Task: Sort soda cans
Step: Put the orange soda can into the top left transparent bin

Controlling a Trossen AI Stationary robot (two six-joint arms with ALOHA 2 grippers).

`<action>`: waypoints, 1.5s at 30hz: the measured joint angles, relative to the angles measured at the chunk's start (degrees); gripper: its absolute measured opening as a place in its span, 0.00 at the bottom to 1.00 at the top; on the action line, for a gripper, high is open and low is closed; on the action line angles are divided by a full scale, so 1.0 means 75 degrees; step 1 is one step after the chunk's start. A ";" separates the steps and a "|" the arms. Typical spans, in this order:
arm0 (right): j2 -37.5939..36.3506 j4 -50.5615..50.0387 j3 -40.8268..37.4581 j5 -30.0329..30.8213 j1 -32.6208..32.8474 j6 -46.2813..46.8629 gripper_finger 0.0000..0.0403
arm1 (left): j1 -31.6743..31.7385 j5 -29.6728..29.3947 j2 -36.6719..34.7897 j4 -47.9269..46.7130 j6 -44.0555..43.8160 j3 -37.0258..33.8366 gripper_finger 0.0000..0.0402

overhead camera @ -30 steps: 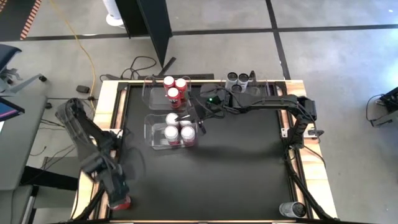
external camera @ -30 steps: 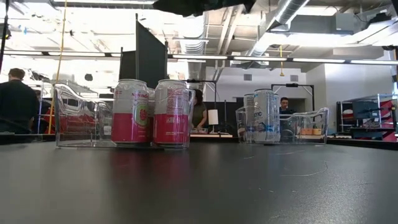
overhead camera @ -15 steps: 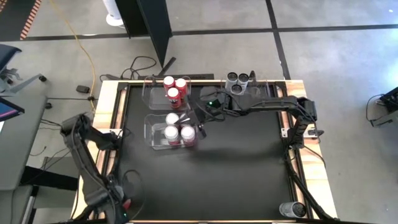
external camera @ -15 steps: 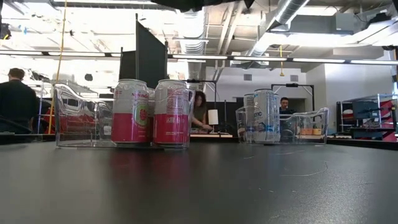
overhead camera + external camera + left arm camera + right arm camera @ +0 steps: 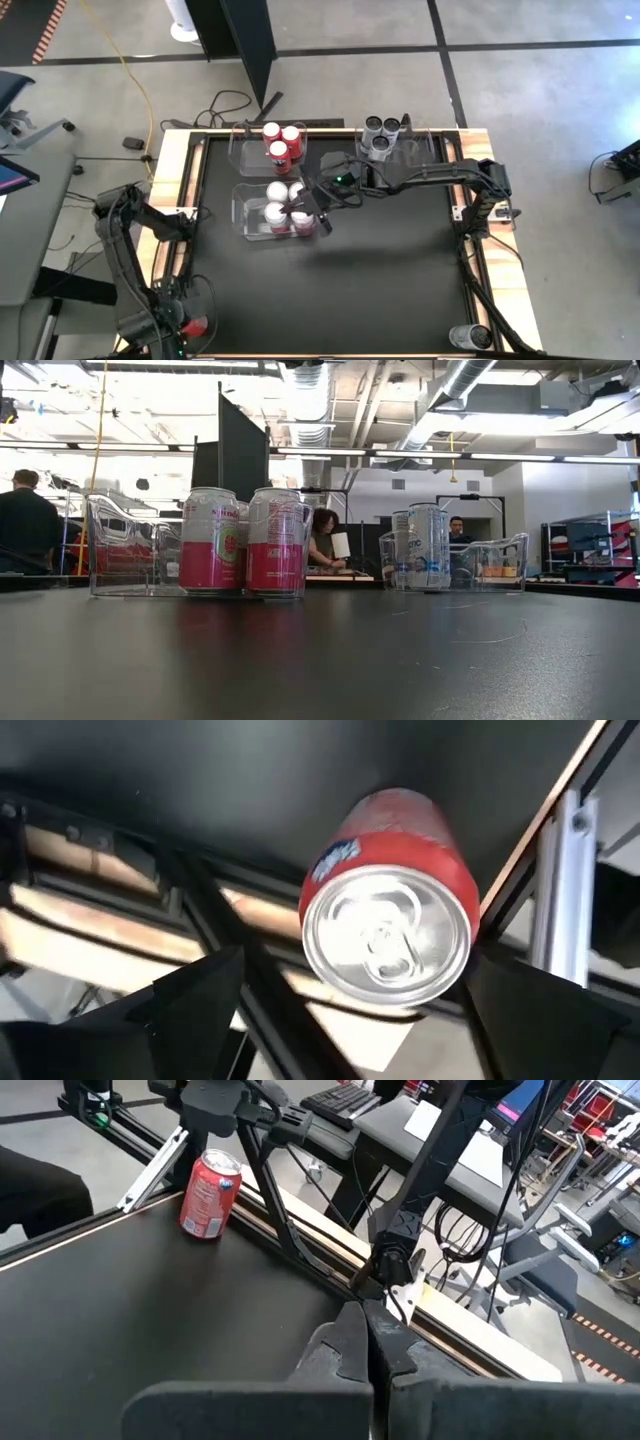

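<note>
A red soda can (image 5: 388, 925) stands upright at the table's near left corner (image 5: 197, 326). My left gripper (image 5: 355, 963) hangs open above it and points down, with a finger to each side of the can's silver top and clear of it. The right wrist view shows the same red can (image 5: 210, 1195) with that gripper above it. My right gripper (image 5: 308, 208) is shut and hovers over the clear bin of pink-and-white cans (image 5: 277, 210). Red cans (image 5: 278, 140) and grey cans (image 5: 383, 132) stand in clear bins at the far edge.
A silver can (image 5: 468, 337) sits by the near right corner, on the black top. The low view shows the pink-and-white cans (image 5: 245, 542) and grey cans (image 5: 427, 547) in their bins. The black top (image 5: 380, 270) lies between the bins and the near edge. People stand beyond the table.
My left gripper has swung toward the table's near left corner and sunk over the red can, staying open. My right gripper, still shut, has drifted a little toward the near edge, over the pink-and-white bin.
</note>
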 joint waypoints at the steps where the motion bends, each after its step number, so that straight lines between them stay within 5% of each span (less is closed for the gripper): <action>1: 0.0000 0.0000 0.0000 0.0003 0.0016 0.0053 0.00 | 0.0000 -0.0082 0.0000 0.0094 -0.0028 -0.0004 0.93; 8: 0.0000 -0.0059 0.0000 0.0014 0.0080 0.0138 0.00 | 0.0003 -0.0532 0.0006 0.0597 -0.0211 -0.0009 0.93; 37: 0.0006 -0.0267 0.0000 0.0133 0.0520 0.0161 0.00 | -0.0142 -0.0331 0.1664 0.1114 0.0378 -0.0079 0.93; 45: 0.0006 -0.0268 0.0000 0.0136 0.0591 0.0275 0.00 | -0.0154 -0.0258 0.1766 0.1264 0.0504 -0.0064 0.77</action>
